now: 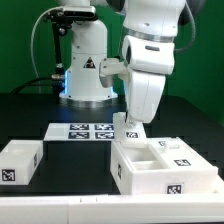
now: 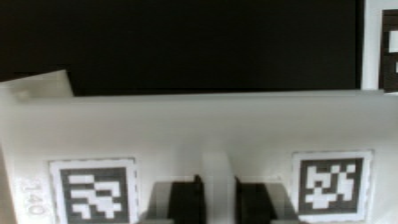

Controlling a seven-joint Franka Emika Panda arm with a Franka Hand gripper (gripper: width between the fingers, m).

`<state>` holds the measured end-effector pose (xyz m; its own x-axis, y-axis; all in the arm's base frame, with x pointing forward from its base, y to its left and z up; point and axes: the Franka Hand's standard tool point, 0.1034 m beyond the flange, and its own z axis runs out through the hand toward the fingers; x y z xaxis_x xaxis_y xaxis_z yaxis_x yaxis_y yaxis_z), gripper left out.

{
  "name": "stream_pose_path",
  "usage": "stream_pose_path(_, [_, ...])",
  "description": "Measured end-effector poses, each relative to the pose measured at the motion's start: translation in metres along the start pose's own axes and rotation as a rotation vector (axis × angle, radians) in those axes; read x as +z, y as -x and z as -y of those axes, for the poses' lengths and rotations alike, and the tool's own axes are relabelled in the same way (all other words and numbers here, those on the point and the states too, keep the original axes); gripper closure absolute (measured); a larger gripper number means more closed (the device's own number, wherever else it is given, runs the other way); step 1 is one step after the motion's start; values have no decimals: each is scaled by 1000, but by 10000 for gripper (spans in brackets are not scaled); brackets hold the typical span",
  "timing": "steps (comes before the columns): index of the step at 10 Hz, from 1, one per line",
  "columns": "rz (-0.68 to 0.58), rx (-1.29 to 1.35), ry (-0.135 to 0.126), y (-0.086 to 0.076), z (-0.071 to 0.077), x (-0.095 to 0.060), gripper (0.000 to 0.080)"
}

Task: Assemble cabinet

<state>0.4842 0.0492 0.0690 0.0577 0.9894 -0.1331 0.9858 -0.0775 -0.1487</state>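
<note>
The cabinet (image 1: 146, 181) is a large white open box with an inner divider and black-and-white tags. It stands on the black table at the exterior view's right front. My gripper (image 1: 130, 127) points down at the cabinet's far corner on the exterior view's left. In the wrist view a white door panel fills the lower part of the frame, with two tags (image 2: 93, 188) on it. My gripper (image 2: 217, 200) has its dark fingers (image 2: 183, 202) close together with the narrow handle of the white door between them. It looks shut on that handle.
The marker board (image 1: 84, 131) lies flat behind the cabinet, towards the exterior view's left. A small white tagged block (image 1: 20, 160) sits at the front of the exterior view's left. The robot's base (image 1: 86, 68) stands at the back. A white edge (image 2: 384, 50) shows in the wrist view.
</note>
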Motion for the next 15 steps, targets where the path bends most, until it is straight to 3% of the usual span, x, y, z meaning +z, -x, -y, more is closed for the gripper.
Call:
stream_pose_path(5, [-1,-11,9,1,-4,3,735])
stream_pose_path(7, [-7,-74,20,9,-10,4,735])
stream_pose_path(10, [-5,-88,21,18,-37,2,735])
stream_pose_path(12, [9,-80,-4,15,-65,-7,735])
stream_pose_path(13, [11,-74,17,13,-82,-12,735])
stream_pose_path(15, [14,-68,14,14,-81,-9,735])
